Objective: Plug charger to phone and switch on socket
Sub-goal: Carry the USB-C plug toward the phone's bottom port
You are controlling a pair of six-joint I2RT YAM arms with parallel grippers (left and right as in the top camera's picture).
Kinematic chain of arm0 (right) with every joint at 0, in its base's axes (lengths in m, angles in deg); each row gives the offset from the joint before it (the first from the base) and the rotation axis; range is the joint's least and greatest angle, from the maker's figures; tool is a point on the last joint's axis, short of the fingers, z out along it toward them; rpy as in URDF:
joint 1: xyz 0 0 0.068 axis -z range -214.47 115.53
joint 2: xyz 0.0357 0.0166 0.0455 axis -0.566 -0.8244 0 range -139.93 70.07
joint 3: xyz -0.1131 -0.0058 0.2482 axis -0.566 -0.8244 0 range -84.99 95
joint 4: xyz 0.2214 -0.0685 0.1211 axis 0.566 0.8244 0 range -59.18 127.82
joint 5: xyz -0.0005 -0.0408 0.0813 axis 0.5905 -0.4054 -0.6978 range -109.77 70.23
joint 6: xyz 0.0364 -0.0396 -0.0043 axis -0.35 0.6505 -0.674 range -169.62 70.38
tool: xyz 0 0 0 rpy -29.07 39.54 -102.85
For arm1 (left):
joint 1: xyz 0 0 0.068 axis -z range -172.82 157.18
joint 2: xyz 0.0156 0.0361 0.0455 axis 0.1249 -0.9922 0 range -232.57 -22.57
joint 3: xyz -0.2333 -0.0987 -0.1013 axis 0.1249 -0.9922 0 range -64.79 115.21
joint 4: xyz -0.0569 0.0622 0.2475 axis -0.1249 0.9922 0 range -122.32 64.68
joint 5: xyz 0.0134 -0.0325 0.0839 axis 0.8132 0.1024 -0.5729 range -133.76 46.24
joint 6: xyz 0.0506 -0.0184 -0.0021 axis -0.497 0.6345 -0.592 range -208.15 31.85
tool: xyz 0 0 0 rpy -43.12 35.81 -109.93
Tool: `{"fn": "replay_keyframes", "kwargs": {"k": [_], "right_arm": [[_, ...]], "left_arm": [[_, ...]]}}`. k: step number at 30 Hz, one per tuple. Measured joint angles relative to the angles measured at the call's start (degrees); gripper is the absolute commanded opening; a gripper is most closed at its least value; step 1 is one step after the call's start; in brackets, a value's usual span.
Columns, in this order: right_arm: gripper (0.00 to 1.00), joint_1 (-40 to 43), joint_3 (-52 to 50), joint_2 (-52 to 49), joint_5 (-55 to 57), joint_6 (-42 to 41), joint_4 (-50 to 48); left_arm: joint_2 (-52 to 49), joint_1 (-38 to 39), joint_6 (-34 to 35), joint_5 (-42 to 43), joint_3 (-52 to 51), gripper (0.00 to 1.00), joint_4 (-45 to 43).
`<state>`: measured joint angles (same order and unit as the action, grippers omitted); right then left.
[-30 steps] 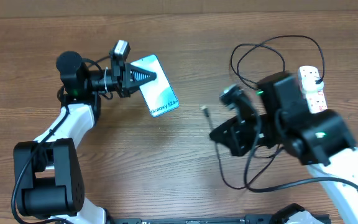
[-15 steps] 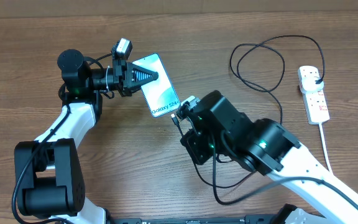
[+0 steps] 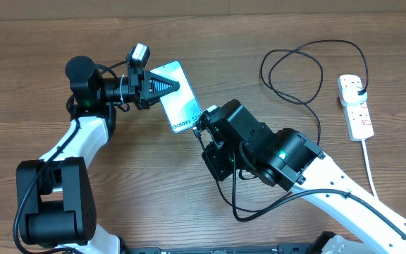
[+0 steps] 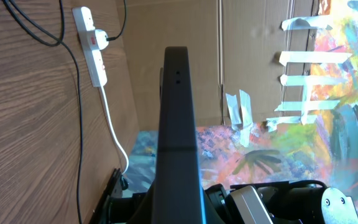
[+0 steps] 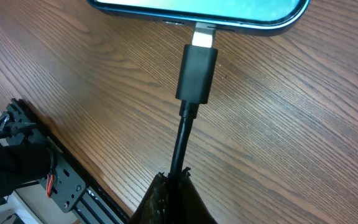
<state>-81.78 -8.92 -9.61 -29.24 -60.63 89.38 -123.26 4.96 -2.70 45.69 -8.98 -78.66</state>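
The phone [image 3: 180, 104] with its blue lit screen is mid bench [image 3: 146, 190], gripped by the left jaws, while the right jaws, clenched on the thin black charger [image 5: 197, 73], have come closer, its silver tip now touching the phone's end.

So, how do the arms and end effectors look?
Both arms have white curved links between black round joints. The left arm has a black base, a small grey camera box and thin black cables near its wrist. The right arm shows a green light on its black housing. The left end effector, with tapered fingers, and the right end effector are black.
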Motion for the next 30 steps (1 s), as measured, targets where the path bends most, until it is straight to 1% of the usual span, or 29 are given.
{"fn": "replay_keyframes", "kwargs": {"k": [17,30], "right_arm": [[0.04,0.0,0.0,0.0,-3.2,0.2,0.2],[0.04,0.0,0.0,0.0,-3.2,0.5,-0.3]], "left_arm": [[0.0,0.0,-0.6,-0.1,0.0,0.04,0.0],[0.0,0.0,-3.2,-0.1,0.0,0.04,0.0]]}}
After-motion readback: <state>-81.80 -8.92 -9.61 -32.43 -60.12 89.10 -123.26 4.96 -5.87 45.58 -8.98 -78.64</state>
